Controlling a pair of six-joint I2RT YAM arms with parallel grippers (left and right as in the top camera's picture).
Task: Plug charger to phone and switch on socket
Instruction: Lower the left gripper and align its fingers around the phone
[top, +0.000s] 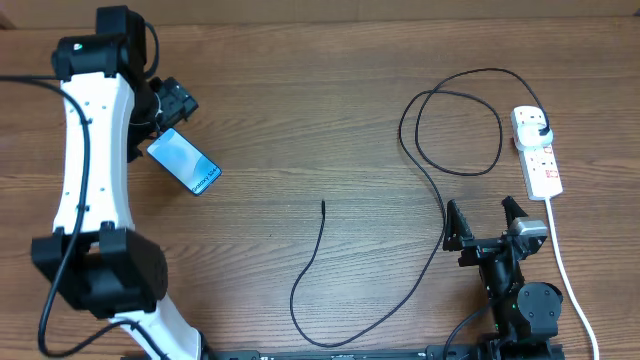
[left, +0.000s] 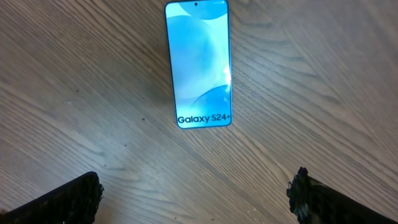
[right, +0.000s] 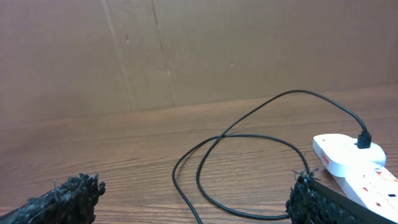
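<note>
The phone (top: 184, 160) lies flat at the left of the table, its light-blue screen lit; it also shows in the left wrist view (left: 198, 62) with "Galaxy S24+" at its near edge. My left gripper (top: 165, 112) hovers just behind it, open and empty (left: 196, 199). The charger, a thin black cable (top: 425, 180), loops from its black plug (top: 540, 131) in the white socket strip (top: 538, 150) down to a free connector tip (top: 323, 204) at mid-table. My right gripper (top: 484, 222) is open and empty near the front right (right: 196, 199), with the cable loop (right: 249, 140) ahead.
The socket's white cord (top: 570, 280) runs along the right side toward the front edge, beside the right arm base. A brown cardboard wall (right: 186, 50) stands behind the table. The socket strip (right: 354, 162) lies just right of the right gripper's finger.
</note>
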